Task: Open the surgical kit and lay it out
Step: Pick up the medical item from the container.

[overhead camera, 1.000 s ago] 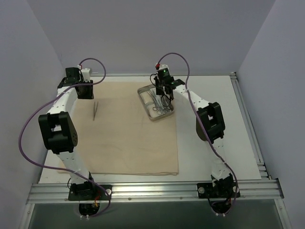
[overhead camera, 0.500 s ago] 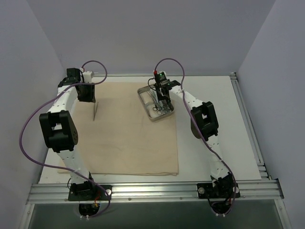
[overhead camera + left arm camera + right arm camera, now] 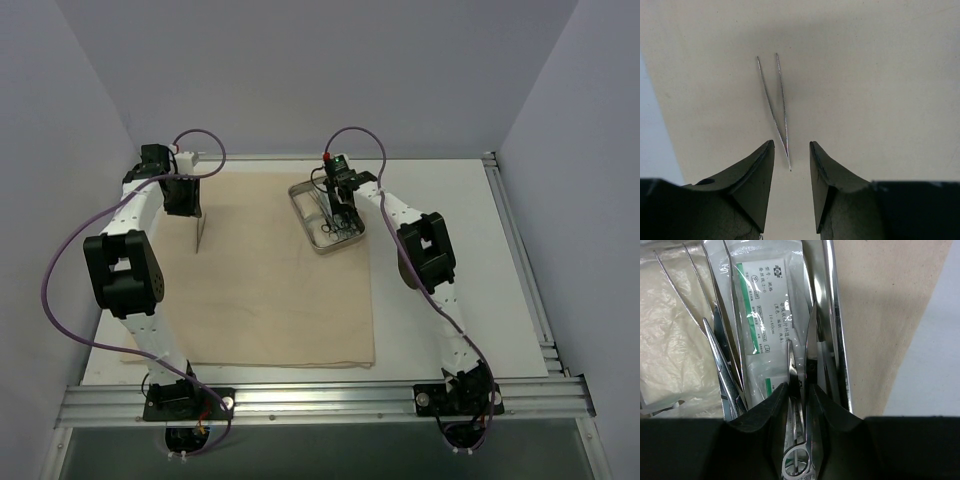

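The scissors [image 3: 792,371] lie in the tray [image 3: 303,218] at the cloth's [image 3: 270,290] far right corner. The right pincer [image 3: 799,386] has come down astride them, so they are likely next out; whether it grips, I cannot tell. The left pincer [image 3: 791,144] hangs spread over the tweezers [image 3: 785,147] on the cloth. Only the wrist views show these tools clearly.

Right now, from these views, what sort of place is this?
Probably a robotics lab cell, not a clinic: robot arms bolted to an aluminium rail, bare grey walls, and a steel tray of instruments on a beige cloth.
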Motion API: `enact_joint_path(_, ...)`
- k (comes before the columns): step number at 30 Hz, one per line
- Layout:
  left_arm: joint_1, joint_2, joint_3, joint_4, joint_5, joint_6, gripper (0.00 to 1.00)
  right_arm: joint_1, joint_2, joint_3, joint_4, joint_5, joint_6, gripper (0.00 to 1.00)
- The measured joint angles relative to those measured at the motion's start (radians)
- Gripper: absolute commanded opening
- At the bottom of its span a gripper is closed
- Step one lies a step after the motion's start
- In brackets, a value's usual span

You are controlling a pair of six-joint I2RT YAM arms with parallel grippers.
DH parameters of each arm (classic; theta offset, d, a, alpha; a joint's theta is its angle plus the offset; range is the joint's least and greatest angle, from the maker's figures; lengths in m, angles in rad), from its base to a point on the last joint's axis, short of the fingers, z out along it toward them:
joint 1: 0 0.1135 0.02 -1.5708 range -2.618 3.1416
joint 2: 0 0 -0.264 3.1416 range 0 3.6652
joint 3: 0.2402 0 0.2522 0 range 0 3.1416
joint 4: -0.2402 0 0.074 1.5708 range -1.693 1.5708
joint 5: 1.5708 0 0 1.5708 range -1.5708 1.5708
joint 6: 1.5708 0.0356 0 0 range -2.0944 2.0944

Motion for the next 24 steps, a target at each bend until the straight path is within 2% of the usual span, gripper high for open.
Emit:
enact_joint_path(3,0.0,0.0,0.0,0.0,0.0,0.0,0.43,0.0,0.001,0.0,0.001,-0.002,0.0,0.2)
enact_joint_path(7,0.0,0.0,0.0,0.0,0.001,0.0,0.43,0.0,0.003,0.004,0.0,-0.014,-0.002,0.32)
enact_joint_path(9,0.0,0.0,0.0,0.0,0.005,0.0,0.43,-0.002,0.004,0.008,0.0,-0.031,-0.002,0.33)
enact_joint_path(11,0.0,0.0,0.0,0.0,0.009,0.0,0.43,-0.007,0.004,0.009,0.0,-0.055,0.001,0.28)
enact_joint_path(13,0.001,0.0,0.0,0.0,0.012,0.0,0.43,-0.011,0.004,0.009,0.0,-0.084,0.002,0.16)
enact_joint_path(18,0.002,0.0,0.0,0.0,0.016,0.0,0.43,-0.014,0.003,0.009,0.003,-0.129,0.005,0.04)
enact_joint_path(20,0.002,0.0,0.0,0.0,0.016,0.0,0.43,-0.014,0.001,0.009,0.002,-0.148,0.007,0.0)
enact_joint_path(24,0.002,0.0,0.0,0.0,0.018,0.0,0.43,-0.014,-0.002,0.008,0.001,-0.189,0.013,0.0)
